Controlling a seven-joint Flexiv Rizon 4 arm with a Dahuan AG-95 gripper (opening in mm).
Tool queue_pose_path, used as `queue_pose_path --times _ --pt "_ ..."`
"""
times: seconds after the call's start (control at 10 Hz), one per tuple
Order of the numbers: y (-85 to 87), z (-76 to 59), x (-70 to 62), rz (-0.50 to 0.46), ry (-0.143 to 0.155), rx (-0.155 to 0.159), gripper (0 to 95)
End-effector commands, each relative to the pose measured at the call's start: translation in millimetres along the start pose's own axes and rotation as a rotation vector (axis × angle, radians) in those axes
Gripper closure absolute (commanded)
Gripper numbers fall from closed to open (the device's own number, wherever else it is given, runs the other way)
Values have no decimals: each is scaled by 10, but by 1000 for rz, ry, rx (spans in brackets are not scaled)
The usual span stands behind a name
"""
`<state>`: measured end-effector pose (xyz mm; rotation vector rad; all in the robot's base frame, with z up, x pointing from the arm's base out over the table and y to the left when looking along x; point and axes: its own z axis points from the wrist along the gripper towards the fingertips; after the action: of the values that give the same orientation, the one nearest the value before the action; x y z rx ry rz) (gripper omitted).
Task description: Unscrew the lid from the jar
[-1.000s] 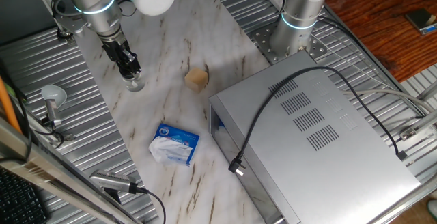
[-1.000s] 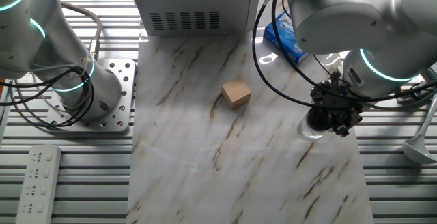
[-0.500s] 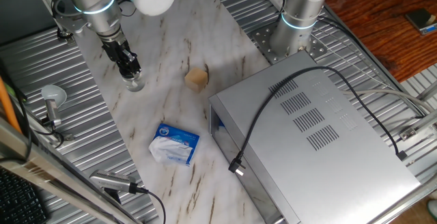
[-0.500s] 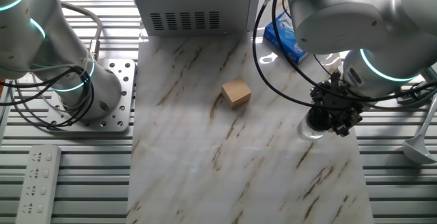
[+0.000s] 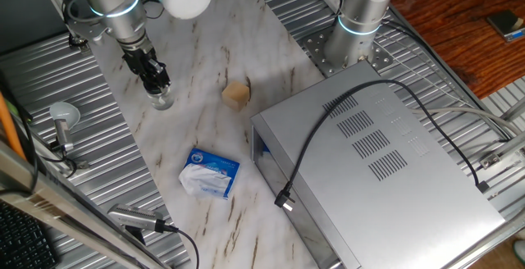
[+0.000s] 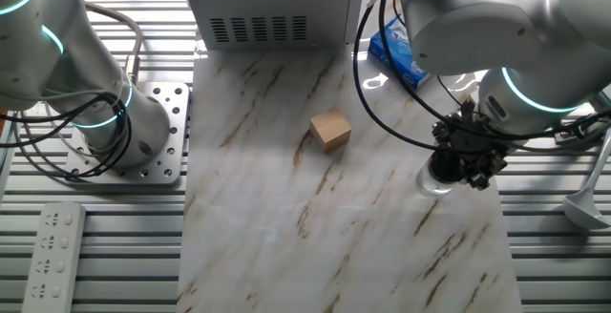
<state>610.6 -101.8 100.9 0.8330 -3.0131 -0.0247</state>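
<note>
Since the earlier frames almost nothing had shifted: the pincer (image 5: 155,79) stayed down on the jar (image 5: 162,99), with at most a slight turn of the wrist that these small views hardly prove. The jar stood upright on the marble board (image 6: 286,218), directly beneath the pincer near the board's edge. Its clear glass base showed just below the black fingers (image 6: 456,172). The lid (image 6: 449,165) was mostly hidden between those fingers, so the pincer appeared to be clamped on it, though neither camera showed the contact cleanly. That hold made sense for unscrewing: gripping from straight above puts the wrist axis in line with the cap, so a rotation would turn the lid. Nothing braced the jar, however, and in my judgement the glass might spin along with the cap rather than let the thread loosen.

Outward from the pincer, the tan cube (image 6: 330,130) sat well apart toward the board's middle, and the blue-and-white packet (image 5: 210,173) lay farther off again; neither blocked the wrist. The large grey metal box (image 5: 381,162) with its black cable (image 5: 328,129) stood far from the pincer. A ladle-like utensil (image 5: 61,120) rested on the ribbed tabletop near the pincer, beyond the board's edge, clear of the jar.
</note>
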Motion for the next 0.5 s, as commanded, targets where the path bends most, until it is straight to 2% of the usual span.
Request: queue_pose_path --times 0.1,0.5 --pt "-4 7 -5 -19 -1 0 380" --pt "-5 9 -6 -80 -6 2 380"
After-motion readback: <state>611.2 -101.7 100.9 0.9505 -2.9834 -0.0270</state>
